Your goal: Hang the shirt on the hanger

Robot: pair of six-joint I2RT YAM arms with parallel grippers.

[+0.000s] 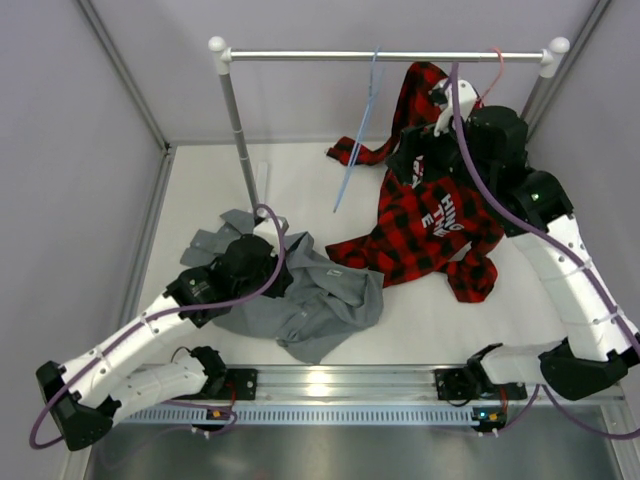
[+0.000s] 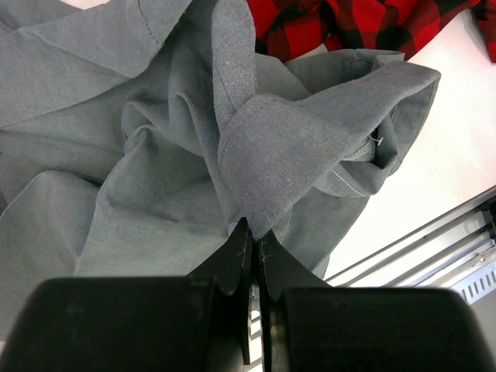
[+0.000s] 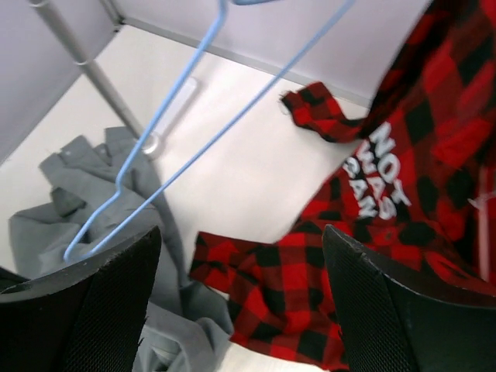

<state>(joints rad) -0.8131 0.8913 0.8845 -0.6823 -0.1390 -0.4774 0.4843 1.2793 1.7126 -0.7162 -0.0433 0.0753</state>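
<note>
The grey shirt (image 1: 320,305) lies crumpled on the white bench (image 1: 300,190), left of centre and close to the front edge, with 1 sleeve spread toward the foot of the rack's upright pole (image 1: 240,130). The left pincer (image 2: 252,232) is held up above the bench with its 2 fingers together, clamped on a raised fold of the grey cloth. In the top view that arm's wrist sits over the shirt's left part.

The light-blue hanger (image 1: 361,135) hangs by its hook from the horizontal rail (image 1: 390,56) near the middle. It is tilted, with its lower corner swung out to the left, and carries nothing. It is well apart from the grey shirt.

A red-and-black plaid shirt (image 1: 430,225) with white lettering hangs at the right end of the rail, its lower part draped onto the bench and its hem just beside the grey shirt's right edge. The right arm is raised beside this plaid shirt. The right pincer (image 3: 240,240) stands with its fingers wide apart and nothing between them, facing the blue hanger. From its wrist view I cannot tell whether the hanger's lower corner touches the left finger.
</note>
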